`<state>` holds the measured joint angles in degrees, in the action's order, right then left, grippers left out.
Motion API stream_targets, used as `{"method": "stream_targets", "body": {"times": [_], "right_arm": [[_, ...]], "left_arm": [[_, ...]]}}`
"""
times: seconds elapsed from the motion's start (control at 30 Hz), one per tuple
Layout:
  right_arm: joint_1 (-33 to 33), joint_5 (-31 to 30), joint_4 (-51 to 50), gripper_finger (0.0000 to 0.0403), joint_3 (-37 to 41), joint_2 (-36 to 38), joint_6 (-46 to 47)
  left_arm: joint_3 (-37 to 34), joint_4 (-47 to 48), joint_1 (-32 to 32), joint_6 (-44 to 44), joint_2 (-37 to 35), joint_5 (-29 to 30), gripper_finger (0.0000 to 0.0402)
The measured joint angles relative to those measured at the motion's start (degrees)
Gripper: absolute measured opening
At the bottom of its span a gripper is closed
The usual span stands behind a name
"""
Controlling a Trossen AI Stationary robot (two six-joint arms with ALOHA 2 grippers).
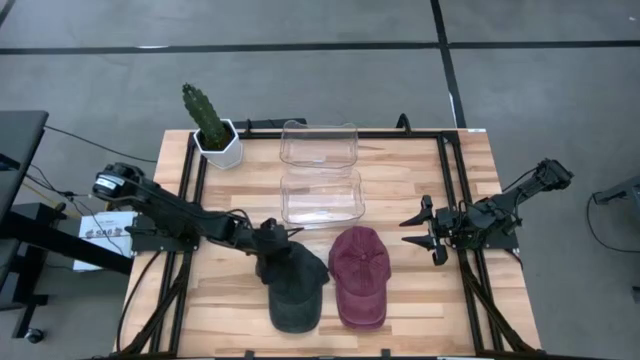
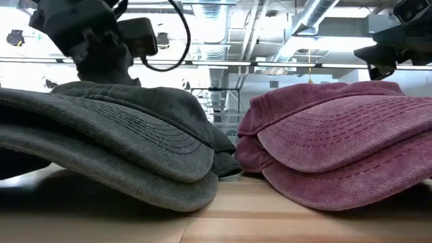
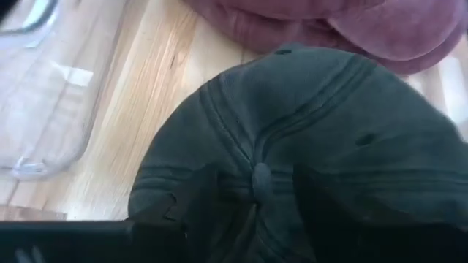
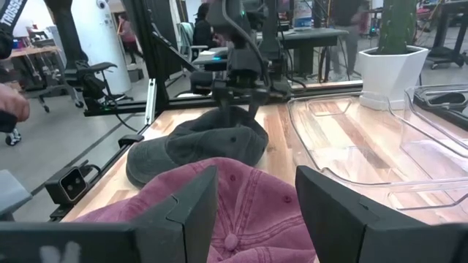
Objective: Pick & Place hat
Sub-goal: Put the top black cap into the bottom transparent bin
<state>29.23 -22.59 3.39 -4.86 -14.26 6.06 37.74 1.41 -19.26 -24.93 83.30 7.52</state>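
Observation:
A stack of two dark grey caps (image 1: pixel 297 290) and a stack of two maroon caps (image 1: pixel 360 275) lie side by side on the wooden table near its near edge, brims toward that edge. My left gripper (image 1: pixel 272 245) is down on the far part of the top grey cap's crown (image 3: pixel 329 131). It is open, with one finger on either side of the top button (image 3: pixel 259 179). From the right wrist view it (image 4: pixel 243 109) comes down onto the top grey cap (image 4: pixel 197 146). My right gripper (image 1: pixel 425 232) waits open, in the air to the right of the maroon caps (image 4: pixel 248 204). My left gripper comes at the top grey cap's crown slanting down from the table's left, and its fingers (image 3: pixel 197 208) stand open on both sides of the top button. The fingertips (image 4: pixel 235 109) seem to rest on the cloth of the crown. The cap lies flat on the other grey cap.
Two clear plastic bins (image 1: pixel 320 145) (image 1: pixel 322 195) stand behind the caps toward the far edge. A cactus in a white pot (image 1: pixel 215 130) stands at the far left corner. Black rails (image 1: pixel 455 190) run along the table's sides. A person's hand (image 4: pixel 14 106) shows in the room beyond.

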Motion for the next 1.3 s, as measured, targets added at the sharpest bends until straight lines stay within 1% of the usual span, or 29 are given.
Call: {"method": "stream_targets", "body": {"times": [0.07,0.13,0.2,0.3,0.33,0.37,0.43,0.53,0.67,0.77,1.03,1.3], "right_arm": [[0.0,0.0,0.04,0.0175,0.0,0.0,0.01],[0.0,0.01,0.04,0.0175,0.0,0.0,0.01],[0.0,0.0,0.08,0.0175,0.0,0.0,-0.01],[0.0,0.01,0.05,0.0175,0.0,0.0,0.01],[0.0,0.01,0.05,0.0175,0.0,0.0,0.01],[0.0,0.0,0.05,0.0175,0.0,0.0,0.01],[0.0,0.02,0.07,0.0175,0.0,0.0,0.01],[0.0,0.02,0.05,0.0175,0.0,0.0,0.01],[0.0,0.02,0.05,0.0175,0.0,0.0,0.0],[0.0,0.02,0.03,0.0175,0.0,0.0,0.01],[0.0,0.02,0.0,0.0175,0.0,0.0,0.01],[0.0,0.02,-0.01,0.0175,0.0,0.0,0.01]], "left_arm": [[0.02,-0.15,-0.01,0.04,0.16,-0.02,0.0161],[0.11,-0.22,-0.13,0.03,-0.32,-0.06,0.014],[0.15,-0.37,-0.42,0.46,-0.78,-0.06,0.0108],[0.15,-0.2,-1.06,2.36,-0.8,0.12,0.004],[0.15,-0.23,-1.27,3.09,-0.8,0.57,0.0025],[0.15,-0.31,-1.49,3.49,-0.8,1.53,0.0021],[0.17,-0.35,-1.93,3.7,-0.91,3.48,0.0022],[1.11,-0.5,-2.25,4.53,-1.18,4.01,0.0023],[3.37,-0.71,-3.34,7.8,-2.68,4.06,0.0022],[4.35,-1.13,-3.95,9.2,-4.96,4.01,0.0022],[4.37,-1.37,-5.53,9.81,-11.58,4.23,0.0022],[4.37,-4.06,-8.26,14.93,-16.43,4.93,0.0022]]}}
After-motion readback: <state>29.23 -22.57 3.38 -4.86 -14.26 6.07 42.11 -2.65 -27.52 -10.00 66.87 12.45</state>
